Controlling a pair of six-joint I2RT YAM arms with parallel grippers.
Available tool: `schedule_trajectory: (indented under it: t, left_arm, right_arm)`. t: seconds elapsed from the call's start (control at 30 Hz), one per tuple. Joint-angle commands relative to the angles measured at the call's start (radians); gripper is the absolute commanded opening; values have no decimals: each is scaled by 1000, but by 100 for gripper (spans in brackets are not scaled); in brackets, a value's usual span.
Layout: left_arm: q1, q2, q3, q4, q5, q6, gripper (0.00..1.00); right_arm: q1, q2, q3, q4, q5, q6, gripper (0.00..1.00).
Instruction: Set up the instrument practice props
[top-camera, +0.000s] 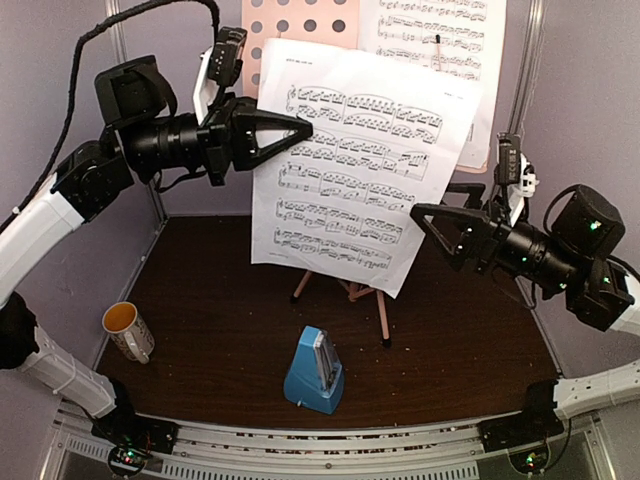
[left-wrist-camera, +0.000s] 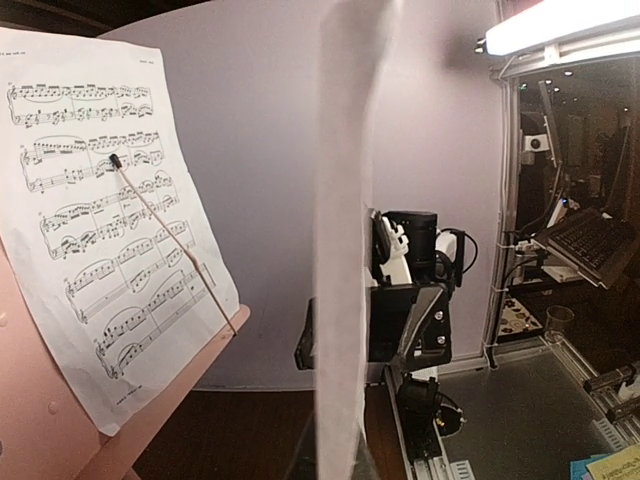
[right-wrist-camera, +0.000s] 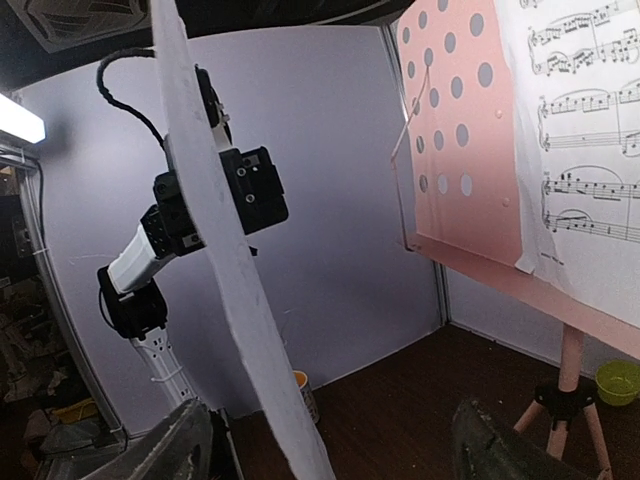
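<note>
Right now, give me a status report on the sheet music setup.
Left gripper shut on edge of loose page; right gripper open, straddling its opposite edge. Other page already on pink stand. Metronome on table below, not obstructing.

Tbl (top-camera: 220, 330): stand (top-camera: 352, 290), metronome (top-camera: 315, 372), mug (top-camera: 128, 330), bowl (right-wrist-camera: 617, 381).

The top camera looks down from behind. The wrist cameras face each other, both close on one sheet (left-wrist-camera: 340, 250), edge-on.
</note>
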Motion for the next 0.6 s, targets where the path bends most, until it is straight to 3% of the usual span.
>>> schedule_trajectory:
  t: [0.0, 0.13, 0.2, 0.3, 0.33, 0.57]
  left_arm:
    - [-14, 27, 37, 123, 3, -84, 0]
    - [-19, 60, 76, 77, -21, -105, 0]
    - [-20, 69, 86, 61, -45, -117, 0]
    - [-20, 69, 92, 58, -87, -125, 0]
    - [-20, 68, 97, 52, -108, -126, 0]
    - [-20, 44, 110, 36, -271, -113, 29]
  right_arm:
    - [52, 32, 102, 3, 86, -66, 78]
    - [91, 53, 170, -25, 150, -86, 52]
    - [103, 60, 198, -41, 188, -67, 28]
    - [115, 64, 222, -80, 234, -39, 0]
    - [118, 63, 234, -95, 252, -24, 0]
    - [121, 23, 286, -130, 415, 46, 0]
